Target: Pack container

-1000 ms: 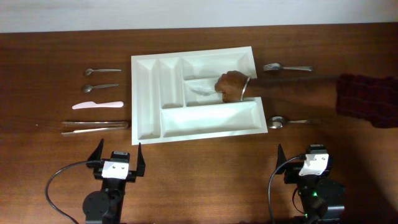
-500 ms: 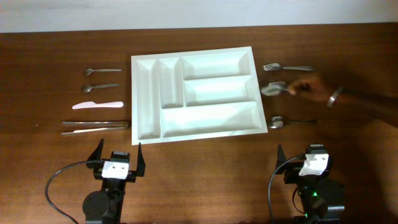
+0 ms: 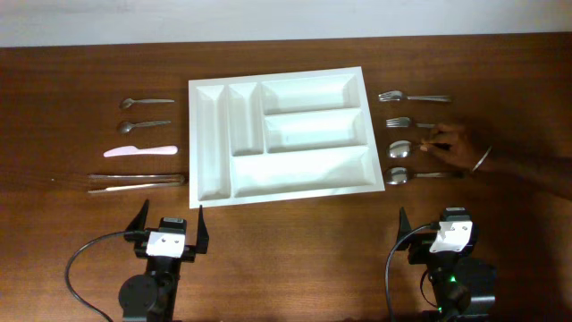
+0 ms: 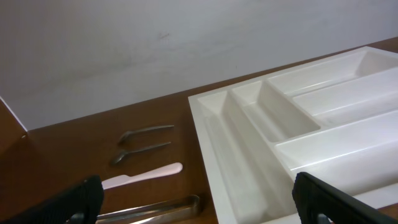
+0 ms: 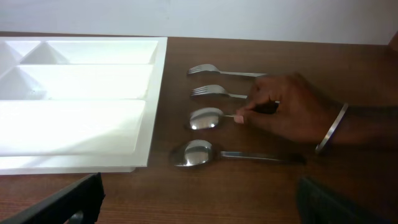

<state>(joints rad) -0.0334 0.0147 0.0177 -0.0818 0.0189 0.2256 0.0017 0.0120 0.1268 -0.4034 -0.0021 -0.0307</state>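
The container (image 3: 281,190), a large white tray with five compartments, lies at the table's middle and is empty. It also shows in the left wrist view (image 4: 249,143) and the right wrist view (image 5: 81,124). My left gripper (image 3: 172,216) is open and empty near the front edge, below the tray's left corner; its open fingers show in the left wrist view (image 4: 199,211). My right gripper (image 3: 435,224) is open and empty at the front right, as the right wrist view (image 5: 202,208) shows. Two forks (image 3: 413,97) (image 3: 399,122) and two spoons (image 3: 402,148) (image 3: 398,175) lie right of the tray.
A person's hand (image 3: 456,145) with a bangle holds the upper spoon's handle right of the tray (image 5: 292,109). Left of the tray lie two small spoons (image 3: 147,101) (image 3: 143,125), a pink knife (image 3: 140,150) and metal tongs (image 3: 136,182).
The person's hand left the tray's middle compartment, carried cutlery to the right, and a fork and a spoon now lie between the fork and spoon there. Both arms stayed still.
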